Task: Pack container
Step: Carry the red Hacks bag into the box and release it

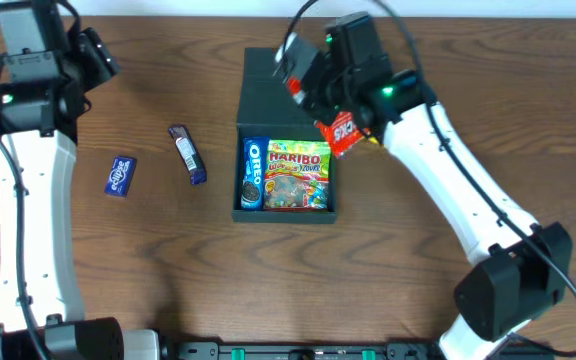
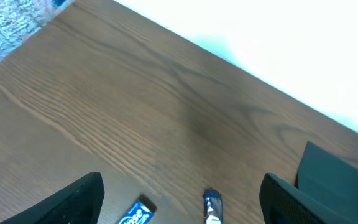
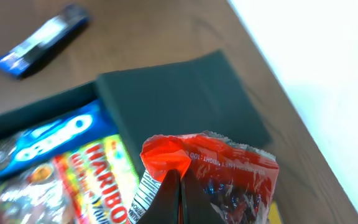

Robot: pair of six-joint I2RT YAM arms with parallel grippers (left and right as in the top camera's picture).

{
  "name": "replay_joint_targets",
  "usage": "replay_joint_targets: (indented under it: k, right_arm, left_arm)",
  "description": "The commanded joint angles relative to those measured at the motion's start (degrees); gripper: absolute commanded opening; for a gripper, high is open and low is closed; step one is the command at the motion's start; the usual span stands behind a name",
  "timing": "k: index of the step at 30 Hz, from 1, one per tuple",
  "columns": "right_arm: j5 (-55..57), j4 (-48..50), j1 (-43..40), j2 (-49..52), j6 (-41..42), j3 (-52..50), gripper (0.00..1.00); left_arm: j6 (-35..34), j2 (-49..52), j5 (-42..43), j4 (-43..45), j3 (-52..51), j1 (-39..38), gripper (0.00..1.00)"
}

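Observation:
The dark teal-green container (image 1: 284, 212) stands open mid-table with its flap lid (image 1: 268, 80) laid back. Inside lie a blue Oreo packet (image 1: 253, 173) and a Haribo bag (image 1: 297, 176). My right gripper (image 1: 336, 128) is shut on a red snack packet (image 1: 344, 133), held above the container's right rim. In the right wrist view the shut fingers (image 3: 178, 186) pinch the red packet (image 3: 229, 171) over the Haribo bag (image 3: 107, 180) and the lid (image 3: 179, 93). My left gripper (image 2: 179, 205) is open and empty, high at the far left.
A small blue packet (image 1: 119, 175) and a purple-blue bar (image 1: 187, 153) lie on the wooden table left of the container. They also show in the left wrist view as the blue packet (image 2: 137, 213) and the bar (image 2: 211, 207). A yellow item peeks beside the red packet (image 1: 372, 140).

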Motion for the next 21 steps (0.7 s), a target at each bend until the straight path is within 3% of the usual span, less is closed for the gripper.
replay_joint_targets:
  k: [1, 8, 19, 21]
  right_arm:
    - [-4.04, -1.49, 1.95, 1.60, -7.85, 0.92, 0.01]
    - [-6.88, -5.33, 6.01, 7.52, -12.92, 0.92, 0.01]
    - [-8.00, -5.31, 5.95, 11.34, -20.55, 0.90, 0.02]
    - [-7.52, -4.70, 5.95, 11.72, -20.61, 0.90, 0.38]
  left_arm:
    - [0.83, -0.42, 0.46, 0.04, 1.07, 0.68, 0.82]
    - [0.83, -0.42, 0.90, 1.73, 1.07, 0.66, 0.82]
    - [0.83, -0.42, 0.90, 1.77, 1.07, 0.66, 0.82]
    - [0.85, -0.42, 0.90, 1.77, 1.07, 0.66, 0.82]
